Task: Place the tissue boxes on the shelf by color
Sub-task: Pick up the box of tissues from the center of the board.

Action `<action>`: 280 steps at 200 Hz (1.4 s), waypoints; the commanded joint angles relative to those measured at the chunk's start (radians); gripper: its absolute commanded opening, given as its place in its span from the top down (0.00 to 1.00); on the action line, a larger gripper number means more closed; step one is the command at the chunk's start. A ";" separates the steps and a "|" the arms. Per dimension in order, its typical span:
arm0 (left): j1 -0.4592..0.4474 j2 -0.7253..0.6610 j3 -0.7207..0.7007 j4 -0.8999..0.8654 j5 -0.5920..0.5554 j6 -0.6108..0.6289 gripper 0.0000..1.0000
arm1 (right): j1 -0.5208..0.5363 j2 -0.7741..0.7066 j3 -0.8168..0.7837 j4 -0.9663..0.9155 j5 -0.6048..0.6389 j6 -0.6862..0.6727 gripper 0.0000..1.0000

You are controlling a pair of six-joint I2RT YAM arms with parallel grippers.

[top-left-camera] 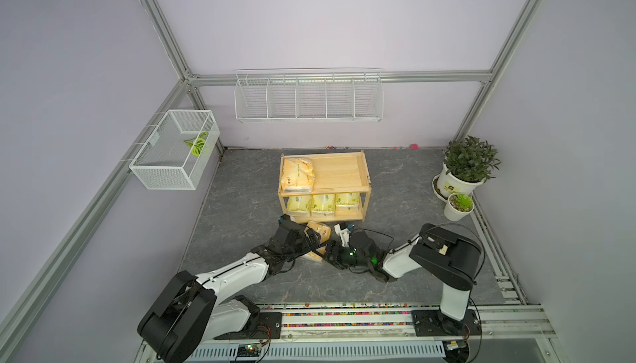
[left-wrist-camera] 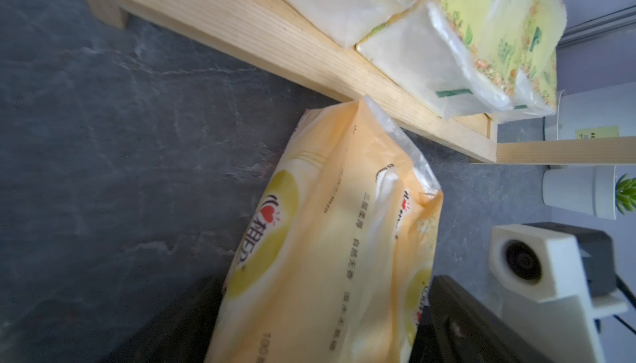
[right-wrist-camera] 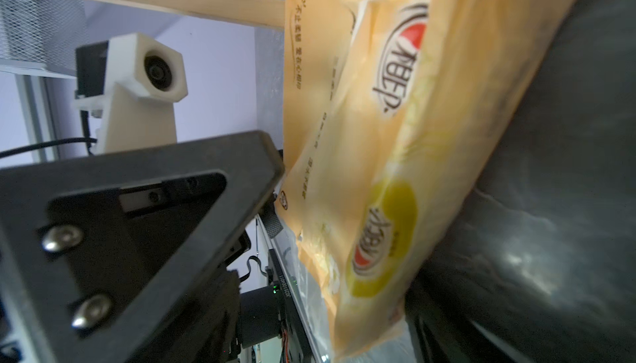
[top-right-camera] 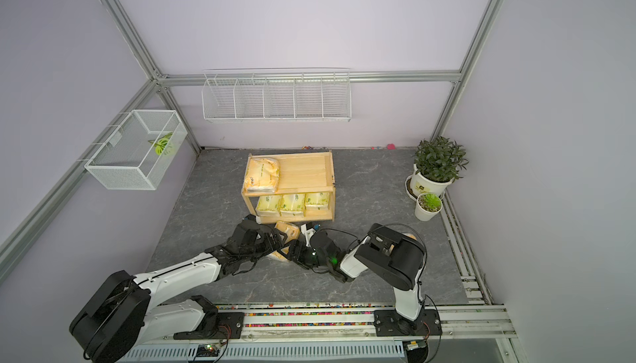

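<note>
Pale lilac walls and an aluminium frame close in a dark grey marbled worktop (top-left-camera: 241,189). Toward its back stands the shelf (top-left-camera: 344,172), light wood with two rimmed boards. One orange-yellow pack (top-left-camera: 297,175) lies at the robot's left end of the upper board. Three pale yellow-green packs (top-left-camera: 322,204) stand side by side along the lower board.

Just in front of the shelf both arms meet at a loose orange-yellow pack (top-left-camera: 320,228). In the left wrist view the far end of this pack (left-wrist-camera: 327,240) touches the front rim of the lower board. The left tool (top-left-camera: 314,239) is wide open around it, with its fingers (left-wrist-camera: 461,320) on two opposite sides of the wrap. The right tool (top-left-camera: 329,248) reaches in from the other side, close beside the left one. In the right wrist view its jaws stand wide apart with orange-yellow wrap (right-wrist-camera: 395,154) between them. The tip of one finger (right-wrist-camera: 172,223) sits at the wrap's edge, but I cannot tell whether the jaws press on it. A second patch of orange-yellow wrap (top-left-camera: 314,257) shows below the tools in both top views, and I cannot tell whether it is the same pack.

A white wire rack (top-left-camera: 308,97) hangs on the back wall. A white mesh basket (top-left-camera: 175,151) hangs on the left wall. Two potted plants (top-left-camera: 468,165) stand at the far right corner.
</note>
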 commanded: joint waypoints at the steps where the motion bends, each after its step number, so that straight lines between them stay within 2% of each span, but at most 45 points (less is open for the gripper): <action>1: -0.003 -0.016 -0.027 0.000 0.021 -0.018 0.00 | 0.011 0.072 -0.054 0.018 0.017 0.071 0.20; 40: -0.004 -0.034 -0.033 -0.017 0.015 -0.023 0.00 | 0.010 0.079 -0.080 0.076 0.053 0.091 0.27; 125: -0.003 -0.075 -0.013 -0.071 0.002 -0.017 0.00 | 0.010 0.078 -0.089 0.102 0.046 0.099 0.69; 169: -0.002 -0.115 0.034 -0.147 -0.022 0.003 0.00 | 0.010 0.032 -0.107 0.097 0.031 0.096 0.81; 200: -0.002 -0.190 0.109 -0.272 -0.086 0.024 0.00 | 0.011 -0.034 -0.119 0.057 0.009 0.082 0.85; 225: -0.002 -0.283 0.184 -0.388 -0.186 0.043 0.00 | 0.012 -0.117 -0.120 -0.020 -0.022 0.059 0.85; 252: 0.017 -0.370 0.289 -0.519 -0.278 0.063 0.00 | 0.015 -0.235 -0.117 -0.181 -0.066 0.015 0.85; 280: 0.079 -0.366 0.430 -0.651 -0.312 0.094 0.00 | 0.022 -0.390 -0.088 -0.414 -0.108 -0.061 0.86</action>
